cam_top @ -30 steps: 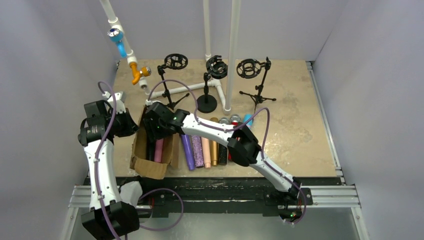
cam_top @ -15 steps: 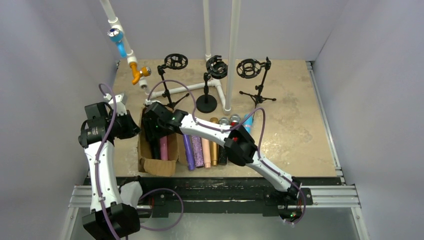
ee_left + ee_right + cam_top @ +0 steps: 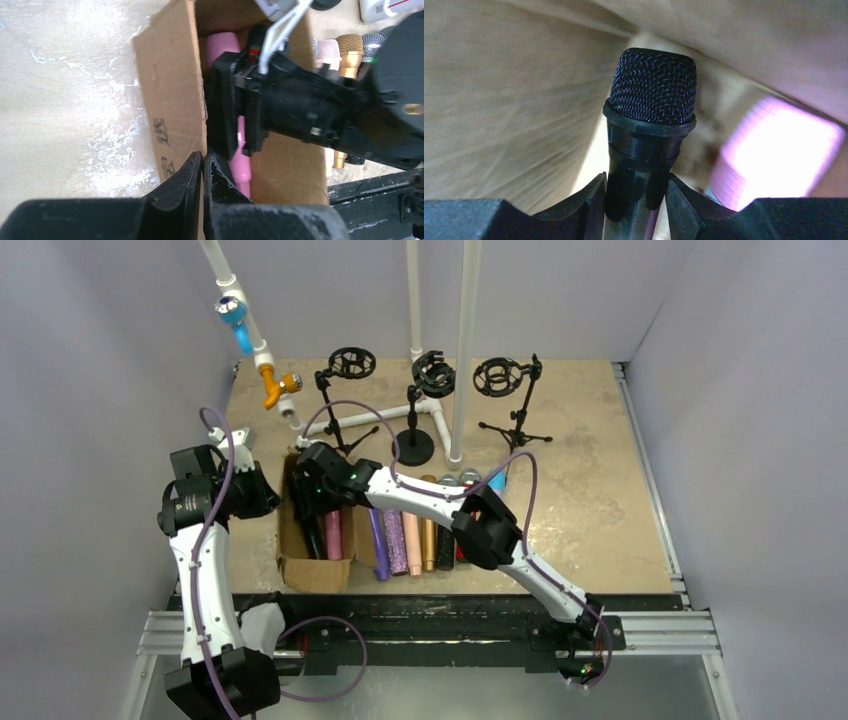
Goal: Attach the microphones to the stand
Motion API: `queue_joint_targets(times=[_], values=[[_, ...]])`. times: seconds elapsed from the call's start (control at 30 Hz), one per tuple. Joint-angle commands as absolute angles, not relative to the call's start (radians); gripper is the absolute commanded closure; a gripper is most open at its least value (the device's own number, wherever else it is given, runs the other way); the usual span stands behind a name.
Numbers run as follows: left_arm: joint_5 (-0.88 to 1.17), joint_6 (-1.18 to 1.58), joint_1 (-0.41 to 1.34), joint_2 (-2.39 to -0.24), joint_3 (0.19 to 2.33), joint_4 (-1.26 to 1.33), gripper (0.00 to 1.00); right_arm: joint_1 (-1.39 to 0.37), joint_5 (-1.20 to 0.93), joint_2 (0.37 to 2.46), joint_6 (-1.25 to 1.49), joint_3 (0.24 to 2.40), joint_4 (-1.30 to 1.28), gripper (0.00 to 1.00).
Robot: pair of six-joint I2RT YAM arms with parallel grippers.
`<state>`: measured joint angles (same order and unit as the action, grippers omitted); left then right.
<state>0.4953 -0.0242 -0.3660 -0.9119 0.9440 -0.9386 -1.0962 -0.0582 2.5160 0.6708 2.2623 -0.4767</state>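
In the overhead view, the left tool sits at the left wall of the cardboard box. Its wrist view shows the left tool clenched on the top edge of that cardboard box wall, apparently steadying it.

Just right of it, the right tool reaches down into the box. Its own camera shows the right tool grasping a black microphone just below the mesh head, one finger on each side. The microphone's long axis runs straight out from the tool, head leading, roughly along the box's length. A pink microphone lies beside it in the box.

Further right, the other microphones lie side by side on the surface.

The stands line the upper centre of the overhead frame, above and right of the box. The leftmost is nearest the right arm, so the microphone likely has to be lifted clear and carried that way.
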Motion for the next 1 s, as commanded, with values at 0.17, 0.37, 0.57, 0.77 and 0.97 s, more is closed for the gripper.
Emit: queue_joint_targets(times=[0.17,0.37,0.57,0.77,0.97], values=[[0.356,-0.077,-0.364,-0.898,0.961,-0.875,1.0,-1.03,-0.226,2.157,0.687,2.094,-0.273,0.95],[0.327,-0.074,-0.365,-0.907,0.95,-0.873,1.0,-0.973,-0.378,2.022,0.693,1.954,-0.214,0.98],[0.314,-0.085,-0.365,-0.899,0.942,-0.859,1.0,-0.929,-0.311,1.825,0.565,1.806,-0.348,1.0],[0.324,-0.083,-0.365,-0.899,0.952,-0.875,1.0,-0.776,-0.148,1.494,0.513,1.411,-0.463,1.0],[0.35,-0.077,-0.365,-0.91,0.965,-0.886,1.0,-0.571,-0.019,1.298,0.467,1.055,-0.549,1.0]])
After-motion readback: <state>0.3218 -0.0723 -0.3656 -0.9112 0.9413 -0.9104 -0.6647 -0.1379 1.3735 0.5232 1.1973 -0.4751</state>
